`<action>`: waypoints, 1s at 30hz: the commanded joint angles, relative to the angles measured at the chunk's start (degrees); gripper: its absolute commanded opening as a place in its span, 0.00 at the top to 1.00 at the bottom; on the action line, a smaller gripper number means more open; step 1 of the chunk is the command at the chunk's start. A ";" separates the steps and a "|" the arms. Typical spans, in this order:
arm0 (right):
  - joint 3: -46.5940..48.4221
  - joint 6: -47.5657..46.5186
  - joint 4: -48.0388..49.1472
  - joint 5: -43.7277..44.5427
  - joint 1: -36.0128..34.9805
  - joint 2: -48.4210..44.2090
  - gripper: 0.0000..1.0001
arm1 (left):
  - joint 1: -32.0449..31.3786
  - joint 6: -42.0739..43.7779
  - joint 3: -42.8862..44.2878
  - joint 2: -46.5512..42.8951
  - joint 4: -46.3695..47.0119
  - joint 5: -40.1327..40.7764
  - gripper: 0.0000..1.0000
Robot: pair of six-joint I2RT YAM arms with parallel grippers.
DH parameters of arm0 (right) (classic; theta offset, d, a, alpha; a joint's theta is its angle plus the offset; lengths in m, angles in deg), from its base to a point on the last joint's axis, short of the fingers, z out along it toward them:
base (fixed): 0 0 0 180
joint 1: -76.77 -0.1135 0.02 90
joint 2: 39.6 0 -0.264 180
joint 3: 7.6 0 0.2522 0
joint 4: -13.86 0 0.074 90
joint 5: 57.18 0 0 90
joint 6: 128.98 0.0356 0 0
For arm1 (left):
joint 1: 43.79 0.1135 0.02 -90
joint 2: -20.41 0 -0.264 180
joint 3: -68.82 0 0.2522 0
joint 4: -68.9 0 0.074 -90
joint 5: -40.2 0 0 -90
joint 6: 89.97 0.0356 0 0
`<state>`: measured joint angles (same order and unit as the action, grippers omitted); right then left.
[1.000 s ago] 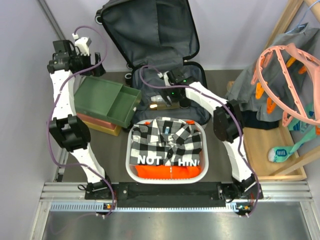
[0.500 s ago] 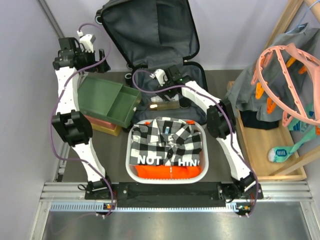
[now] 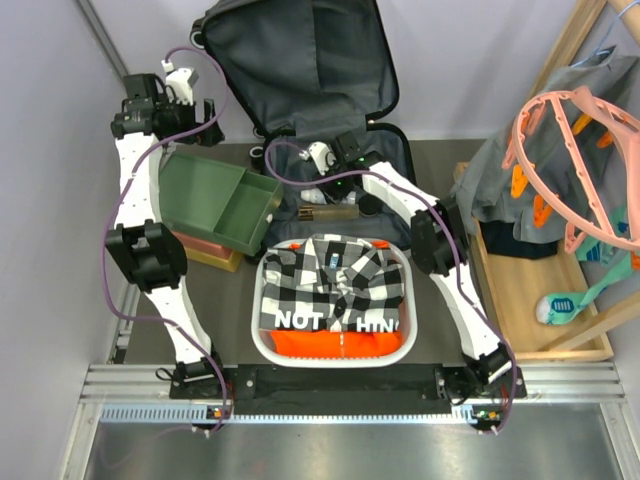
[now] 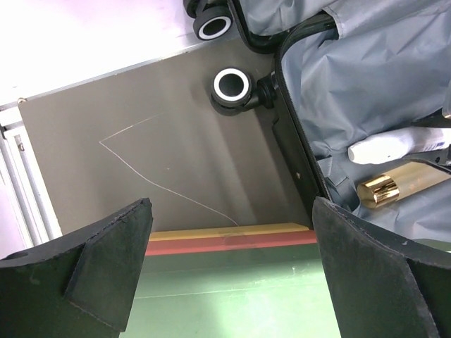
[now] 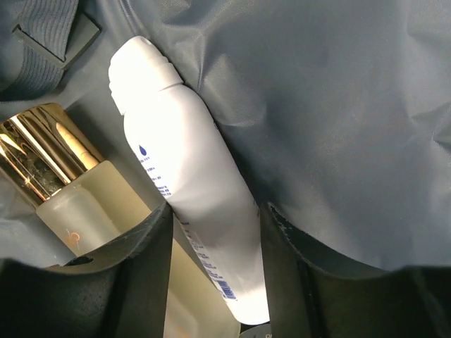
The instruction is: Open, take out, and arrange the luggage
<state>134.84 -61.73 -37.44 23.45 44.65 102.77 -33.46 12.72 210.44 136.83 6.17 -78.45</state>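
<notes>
The luggage (image 3: pixel 300 70) is seen open at the far side of the worktop (image 4: pixel 141 162). Its lid is leaned up against the wall, and its lower half lies directly under the right fingers (image 5: pixel 134 274). The opening step is judged to be done, and the taking-out step is in hand.

The right fingers are down in the grey lining and are set around a white bottle (image 5: pixel 183 176), one against each side of it. The bottle appears to be clamped, though how firmly cannot be told. A gold-capped bottle (image 5: pixel 49 151) lies just outside one finger, close to the white one.

The left fingers (image 4: pixel 106 260) are held wide apart with nothing between them, above the worktop beside the luggage, with a green box (image 4: pixel 232 303) below them.

Next, a straight lift is called for, so that the neighbouring bottle is not dragged and the loose lining is not caught. After that, a place on the worktop must be chosen for arranging.
</notes>
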 commanded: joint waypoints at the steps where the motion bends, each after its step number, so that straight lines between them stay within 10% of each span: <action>1: -2.64 1.12 -5.53 3.29 -0.14 -0.85 0.72 | -0.31 1.55 1.61 -2.95 0.28 -0.10 0.01; 7: -4.84 2.25 -6.23 8.64 -0.05 -3.14 1.00 | -0.31 4.27 0.56 -4.53 -1.83 2.10 0.01; 26: -9.50 24.68 2.99 -11.11 10.59 -14.40 1.00 | -0.22 12.88 -13.77 -16.05 -8.60 10.54 0.01; 30: -6.00 18.36 2.12 -13.05 9.01 -11.85 0.70 | -0.13 13.15 -13.60 -16.84 -8.77 10.71 0.01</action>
<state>126.14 -39.47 -36.22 14.90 56.28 91.27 -33.50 24.48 196.62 123.50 -3.14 -67.96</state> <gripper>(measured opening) 0.193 0.990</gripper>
